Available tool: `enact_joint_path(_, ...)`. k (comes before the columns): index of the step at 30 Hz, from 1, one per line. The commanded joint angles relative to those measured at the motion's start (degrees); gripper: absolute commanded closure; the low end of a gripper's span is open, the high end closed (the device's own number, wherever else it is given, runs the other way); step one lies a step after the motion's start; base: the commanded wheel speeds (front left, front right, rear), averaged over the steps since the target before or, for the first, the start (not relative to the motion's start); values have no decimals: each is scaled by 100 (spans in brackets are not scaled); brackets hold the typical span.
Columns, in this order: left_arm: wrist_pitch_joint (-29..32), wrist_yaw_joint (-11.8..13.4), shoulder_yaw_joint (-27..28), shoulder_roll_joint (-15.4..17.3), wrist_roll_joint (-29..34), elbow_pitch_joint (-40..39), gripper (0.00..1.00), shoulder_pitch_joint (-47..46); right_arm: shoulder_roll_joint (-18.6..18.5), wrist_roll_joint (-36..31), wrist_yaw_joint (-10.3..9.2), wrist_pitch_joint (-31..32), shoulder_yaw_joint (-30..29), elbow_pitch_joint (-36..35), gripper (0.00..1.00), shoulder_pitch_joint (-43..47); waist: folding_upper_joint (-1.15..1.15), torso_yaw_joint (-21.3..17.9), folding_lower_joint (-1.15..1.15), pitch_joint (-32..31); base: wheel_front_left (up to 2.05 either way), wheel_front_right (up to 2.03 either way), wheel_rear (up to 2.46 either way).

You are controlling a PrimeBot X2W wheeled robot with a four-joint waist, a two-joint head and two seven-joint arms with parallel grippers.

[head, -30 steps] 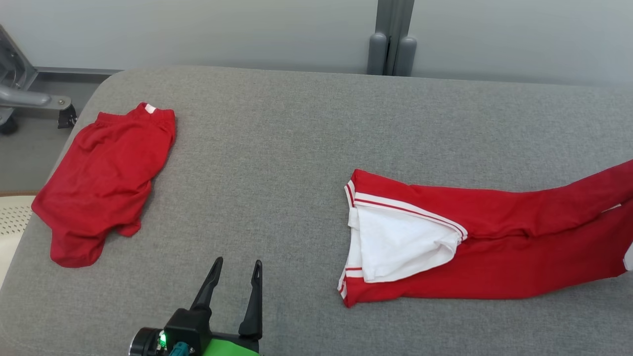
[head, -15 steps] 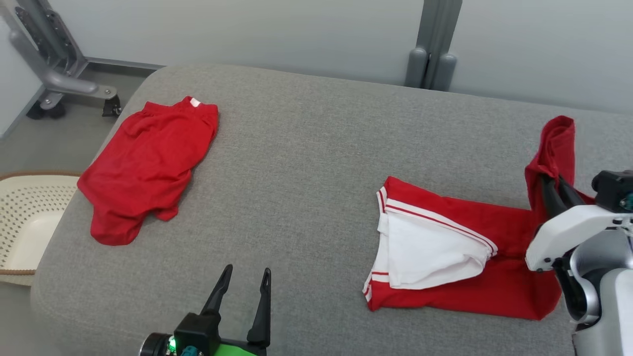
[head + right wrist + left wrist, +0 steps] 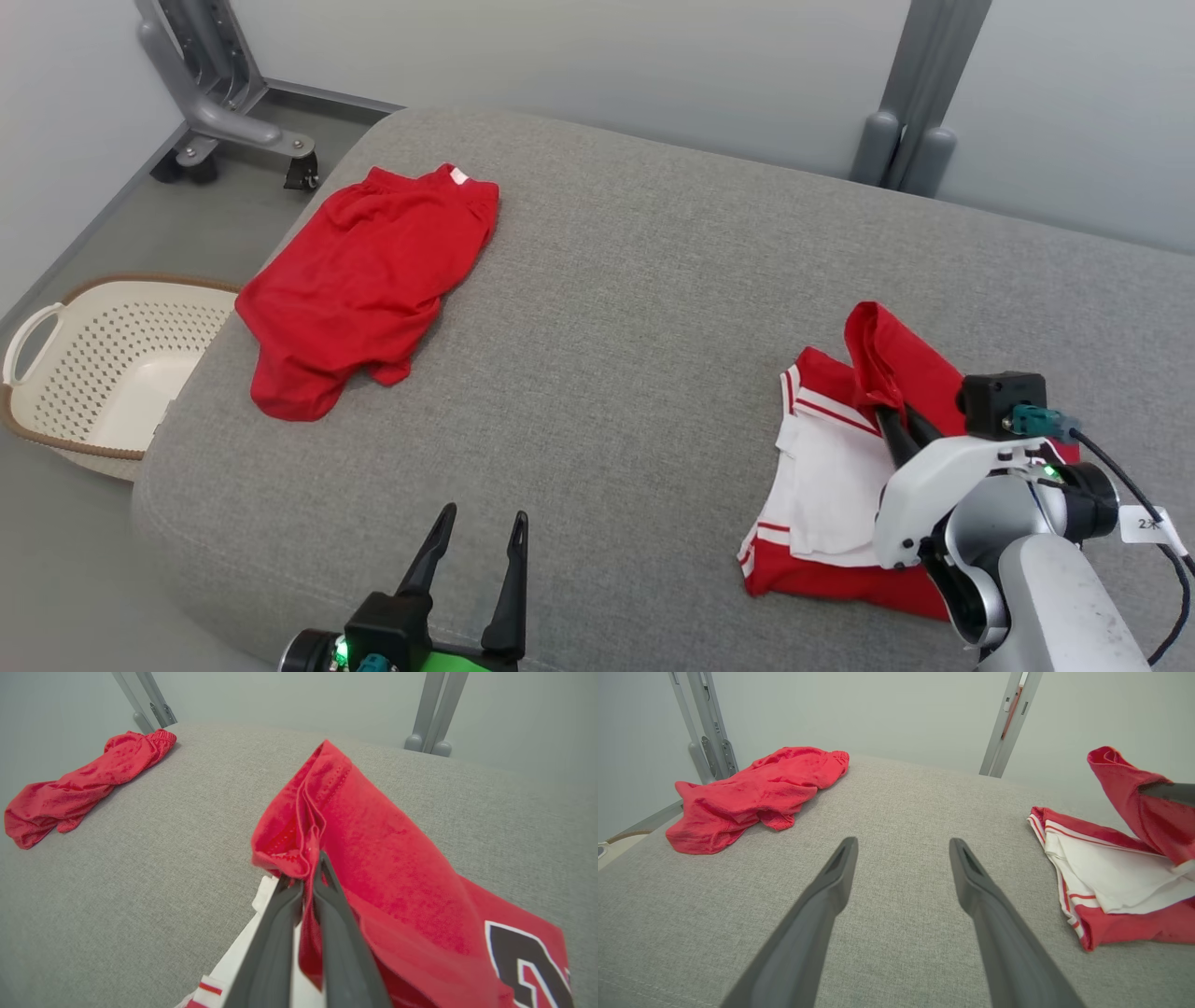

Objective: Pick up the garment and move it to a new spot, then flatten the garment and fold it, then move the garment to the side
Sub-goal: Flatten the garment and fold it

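Garment, red with a white inner face and striped trim, lies on the table's near right part, well in from the far edge and short of the near edge. The table's middle is bare grey cloth from far edge to near edge, a wide open run. Red shorts lie rumpled at the table's far left corner, one end reaching its rounded left edge. Off the table's left edge a cream basket stands on the floor. Beyond the far left corner is a grey wheeled stand, and behind the far edge a grey post stands against the wall.

The right gripper is closed on a bunched red fold of the garment. The fold is lifted clear of the table and drapes over the fingertips, and the rest of the cloth slopes down from the grip to the part lying flat. In the right wrist view the two fingers pinch the fold with cloth between them. The left gripper hangs over the table's near edge, left of centre, jaws wide apart and empty, well apart from both garment and shorts.

The right arm covers the garment's right side in the head view, so its full outline can't be made out. A black, white-edged print is cut off by the right wrist view's frame and cannot be read.
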Motion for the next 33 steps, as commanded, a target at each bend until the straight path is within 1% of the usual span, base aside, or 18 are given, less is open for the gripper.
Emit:
enact_joint_path(1,-1,-12,2,-6,-50,9,0,-75,-3,37,-4,-49,59,136,100,-98,0,112,0,33,0,0,0)
enact_joint_path(4,-1,-9,-17,-16,-66,31,0,-96,2,258,-3,-120,236,437,100,-198,0,168,0,48,0,0,0)
enact_joint_path(5,-1,-5,-23,-18,-73,36,0,-100,1,395,-3,-144,303,545,60,-233,0,182,0,51,0,0,0)
enact_joint_path(6,-1,-3,-27,-21,-78,41,0,-103,1,483,-3,-182,352,613,10,-265,0,189,0,54,0,0,0)
enact_joint_path(7,-1,2,-29,-21,-87,45,0,-103,-2,570,-3,-244,391,670,0,-314,0,191,0,55,0,0,0)
enact_joint_path(10,-1,32,-19,-24,-93,52,0,-76,-1,934,-2,-348,535,719,0,-383,0,156,0,49,0,0,0)
enact_joint_path(14,-1,38,-7,-29,-113,67,0,-26,-8,1346,-2,-502,570,449,0,-461,0,13,0,28,0,0,0)
enact_joint_path(16,-1,44,4,-28,-120,62,0,-14,-5,1380,-2,-571,490,232,0,-425,0,-90,0,17,0,0,0)
enact_joint_path(20,-1,45,31,-30,-99,32,0,-13,-18,1396,-2,-513,125,-110,0,-242,0,-365,0,15,0,0,0)
enact_joint_path(22,-1,27,38,-30,-61,22,0,-36,-160,1435,-2,-409,-71,-199,0,-161,0,-507,0,30,0,0,0)
enact_joint_path(25,-1,2,49,-29,-13,16,0,-100,-347,1794,-1,-152,-281,-238,0,-30,0,-695,0,44,0,0,0)
enact_joint_path(26,-1,-1,62,-28,-13,15,0,-119,-419,1958,-1,-64,-320,-241,24,7,0,-741,0,47,0,0,0)
enact_joint_path(27,-1,-1,73,-28,-2,14,0,-133,-538,2168,-1,66,-387,-234,71,39,0,-787,0,50,0,0,0)
enact_joint_path(28,-1,-7,68,-29,10,14,0,-139,-639,2335,-1,171,-411,-226,100,63,0,-814,0,52,0,0,0)
enact_joint_path(33,-1,-63,21,-30,-11,0,0,-190,-994,3624,-1,1023,-648,35,100,48,0,-866,0,154,0,0,0)
